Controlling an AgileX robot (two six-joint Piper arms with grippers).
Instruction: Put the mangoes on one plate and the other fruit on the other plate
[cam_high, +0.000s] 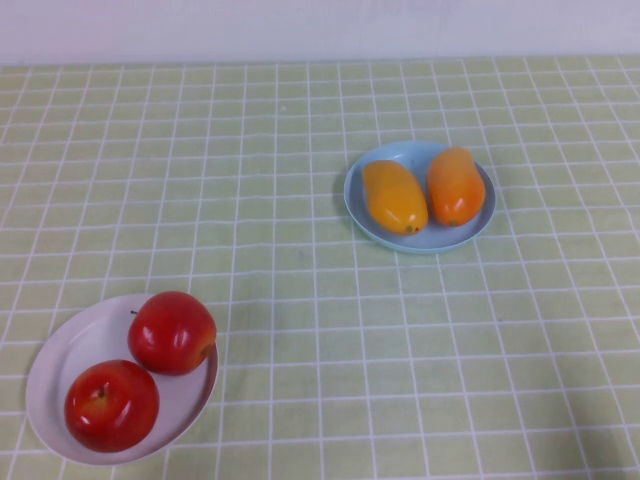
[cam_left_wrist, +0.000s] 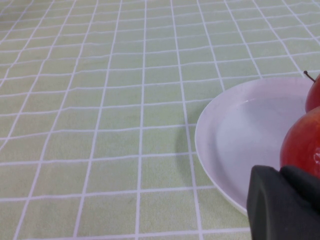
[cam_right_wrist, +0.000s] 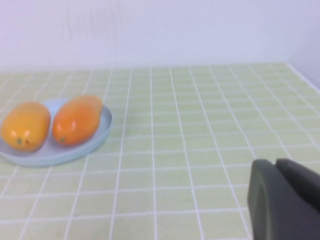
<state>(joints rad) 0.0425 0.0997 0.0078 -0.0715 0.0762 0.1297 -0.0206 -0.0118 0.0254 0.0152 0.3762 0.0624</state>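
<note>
Two mangoes (cam_high: 424, 189) lie on the blue plate (cam_high: 418, 240), two apples (cam_high: 142, 370) on the white plate (cam_high: 60, 358); both closed, empty grippers, left gripper (cam_left_wrist: 282, 202) near its rim, right gripper (cam_right_wrist: 282, 200) well apart, could nudge fruit off if swung carelessly.

Looks like a staged tabletop test setup, prob. a lab or demo room rather than a lived-in kitchen. Evidence: a table covered w/ a light green cloth (cam_high: 300, 200) in a white grid pattern, backed by a plain white wall (cam_high: 320, 25) w/ no decor, cupboards or appliances in sight. Only props on it: a light blue plate (cam_high: 420, 240) w/ two mangoes (cam_high: 395, 197), and a white plate (cam_high: 60, 360) w/ two very glossy red apples (cam_high: 172, 332), the shine hinting at fake fruit, though that can't be confirmed. Dark gripper hardware shows at the edge of both wrist views, so a robot rig.
</note>
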